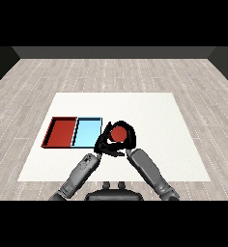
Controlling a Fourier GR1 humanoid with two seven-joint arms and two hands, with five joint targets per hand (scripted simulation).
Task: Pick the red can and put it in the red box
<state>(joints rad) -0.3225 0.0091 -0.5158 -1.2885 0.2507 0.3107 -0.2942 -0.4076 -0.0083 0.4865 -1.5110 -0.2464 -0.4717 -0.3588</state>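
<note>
Head view: the red can (118, 133) stands on the white table (159, 120) just right of the light blue tray (86, 131), enclosed by the curled fingers of the right hand (129, 136). The left hand (103, 144) sits against it; whether its fingers are open or closed I cannot tell. The red tray (61, 131) lies leftmost.

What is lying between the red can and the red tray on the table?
In the head view, the light blue tray lies between the round red can and the flat red tray; black fingers of a robot hand curl round the can.

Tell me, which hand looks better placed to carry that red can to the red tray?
The right hand: its fingers already curl round the red can. The left hand sits beside it, nearer the red tray.
</note>
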